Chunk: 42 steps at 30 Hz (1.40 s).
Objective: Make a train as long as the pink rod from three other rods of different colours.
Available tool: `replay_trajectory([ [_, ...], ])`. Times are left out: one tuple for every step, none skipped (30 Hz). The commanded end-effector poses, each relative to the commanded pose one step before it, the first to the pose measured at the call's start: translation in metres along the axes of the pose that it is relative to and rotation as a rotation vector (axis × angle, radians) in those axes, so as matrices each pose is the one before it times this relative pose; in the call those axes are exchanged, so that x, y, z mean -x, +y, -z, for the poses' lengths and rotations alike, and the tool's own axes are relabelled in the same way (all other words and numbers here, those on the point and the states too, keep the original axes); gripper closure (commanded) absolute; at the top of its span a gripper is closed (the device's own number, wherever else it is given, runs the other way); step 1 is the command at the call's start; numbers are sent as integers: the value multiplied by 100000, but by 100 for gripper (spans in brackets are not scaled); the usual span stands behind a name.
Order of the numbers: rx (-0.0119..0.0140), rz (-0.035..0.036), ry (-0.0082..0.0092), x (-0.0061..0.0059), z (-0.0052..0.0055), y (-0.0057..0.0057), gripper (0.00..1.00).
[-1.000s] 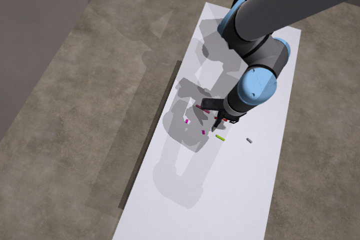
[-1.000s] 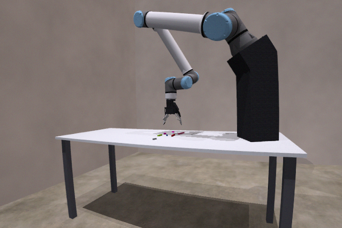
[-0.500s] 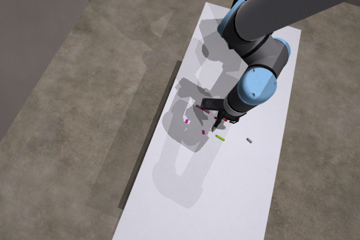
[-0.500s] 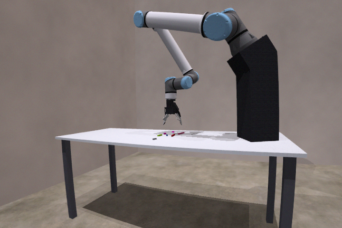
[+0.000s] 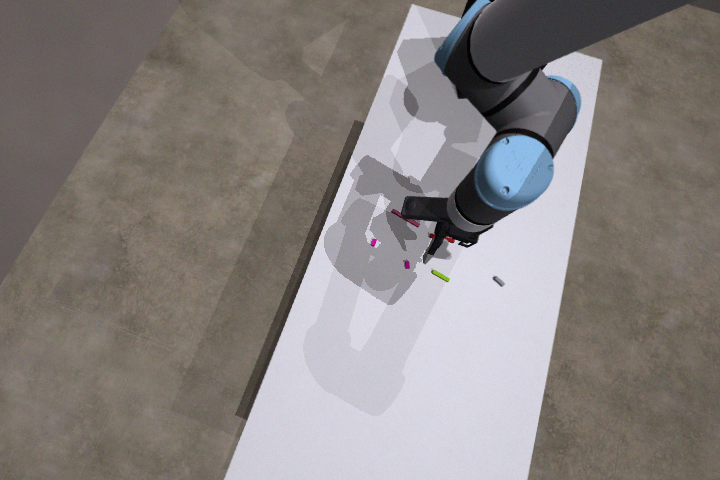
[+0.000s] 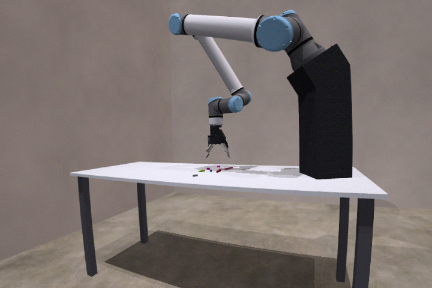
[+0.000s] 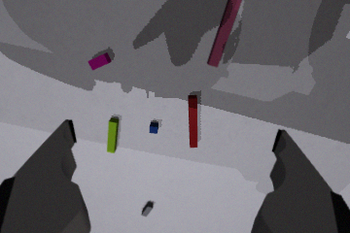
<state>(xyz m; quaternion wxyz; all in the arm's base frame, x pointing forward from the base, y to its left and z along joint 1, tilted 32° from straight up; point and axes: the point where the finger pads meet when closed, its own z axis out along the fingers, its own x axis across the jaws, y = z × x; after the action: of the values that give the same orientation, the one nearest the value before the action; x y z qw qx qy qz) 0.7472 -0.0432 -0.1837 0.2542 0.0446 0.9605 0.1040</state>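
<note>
Rods lie scattered, none touching: pink rod [image 7: 224,33] farthest, with red [image 7: 192,121], blue [image 7: 154,127] and lime [image 7: 113,135] under the gripper [image 7: 175,146] (spread wide, holding nothing).

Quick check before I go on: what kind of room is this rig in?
Most likely a bare test cell or lab corner. One white table stands on a mottled concrete-like floor against plain walls, carrying only the arm's black pedestal and a few small coloured rods.
</note>
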Motion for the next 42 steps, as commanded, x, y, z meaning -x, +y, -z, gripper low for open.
replay_trajectory([
  [-18, 14, -68, 34, 37, -2, 0],
  [0, 0, 0, 0, 0, 0, 0],
  [0, 0, 0, 0, 0, 0, 0],
  [0, 0, 0, 0, 0, 0, 0],
  [0, 0, 0, 0, 0, 0, 0],
  [0, 0, 0, 0, 0, 0, 0],
  [0, 0, 0, 0, 0, 0, 0],
  [0, 0, 0, 0, 0, 0, 0],
  [0, 0, 0, 0, 0, 0, 0],
  [0, 0, 0, 0, 0, 0, 0],
  [0, -2, 0, 0, 0, 0, 0],
  [0, -11, 0, 0, 0, 0, 0],
  [0, -28, 0, 0, 0, -1, 0],
  [0, -54, 0, -1, 0, -1, 0],
  [0, -88, 0, -1, 0, -2, 0],
  [0, -129, 0, -2, 0, -3, 0],
  [0, 0, 0, 0, 0, 0, 0],
  [0, 0, 0, 0, 0, 0, 0],
  [0, -178, 0, -3, 0, -4, 0],
  [0, -232, 0, -3, 0, -5, 0],
  [0, -294, 0, -4, 0, -7, 0],
  [0, -360, 0, -5, 0, -9, 0],
  [0, -433, 0, -6, 0, -10, 0],
  [0, -510, 1, -8, 0, -12, 0],
  [0, -592, 1, -9, 0, -14, 0],
  [0, -678, 1, -10, 0, -16, 0],
  [0, -769, 1, -11, 0, -18, 0],
  [0, -863, 1, -12, 0, -20, 0],
  [0, -960, 1, -13, 0, -23, 0],
  [0, -1060, 1, -15, -1, -25, 0],
  [0, -1163, 1, -16, -1, -27, 0],
  [0, -1268, 1, -17, -1, -30, 0],
  [-1, -1375, 1, -18, -1, -32, 0],
  [0, 0, 0, 0, 0, 0, 0],
  [0, 0, 0, 0, 0, 0, 0],
  [-1, -1484, 1, -19, -1, -35, 0],
  [-1, -1594, 2, -20, -1, -37, 0],
  [-1, -1706, 2, -20, -1, -39, 0],
  [-1, -1818, 2, -21, -1, -42, 0],
  [-1, -1931, 2, -21, -1, -44, 0],
  [-1, -2044, 2, -22, -1, -47, 0],
  [-1, -2157, 2, -22, -1, -49, 0],
])
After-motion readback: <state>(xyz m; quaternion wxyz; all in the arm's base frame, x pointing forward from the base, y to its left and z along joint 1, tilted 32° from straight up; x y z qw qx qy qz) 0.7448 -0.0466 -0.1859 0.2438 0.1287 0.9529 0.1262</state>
